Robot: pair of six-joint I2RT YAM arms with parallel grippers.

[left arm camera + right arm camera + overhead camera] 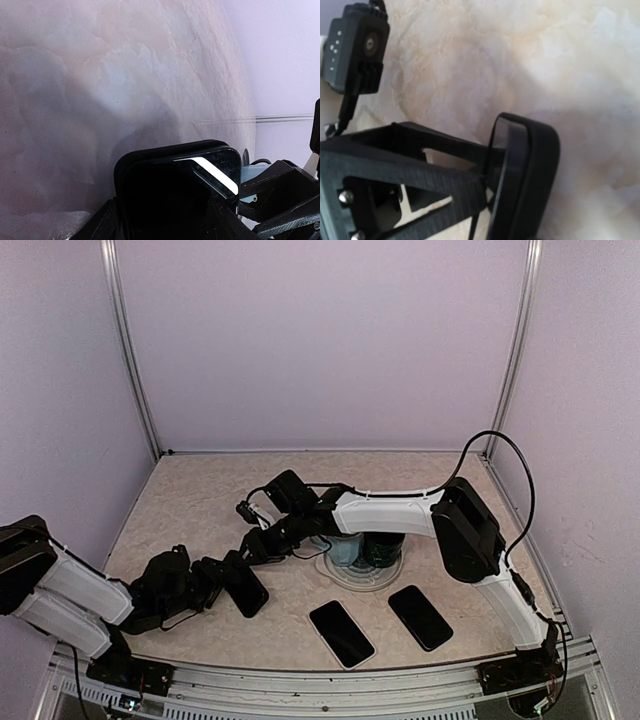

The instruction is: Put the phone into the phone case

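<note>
The phone (192,175) sits partly inside the phone case (160,151). Both are held above the tabletop (200,500), left of centre. In the left wrist view the screen lies within the case rim at the far end. Whether the near end is seated cannot be seen.

The long axis of the pair runs crosswise to the left pincer (162,230), with the free end toward the front. The left pincer clamps the case across its width at the other end, one finger on each long side.

The right pincer (258,543) reaches across and stands beside the left one, at the held end. It is partly closed, with one finger (445,172) touching the phone's edge. A second contact behind the case cannot be confirmed.
</note>
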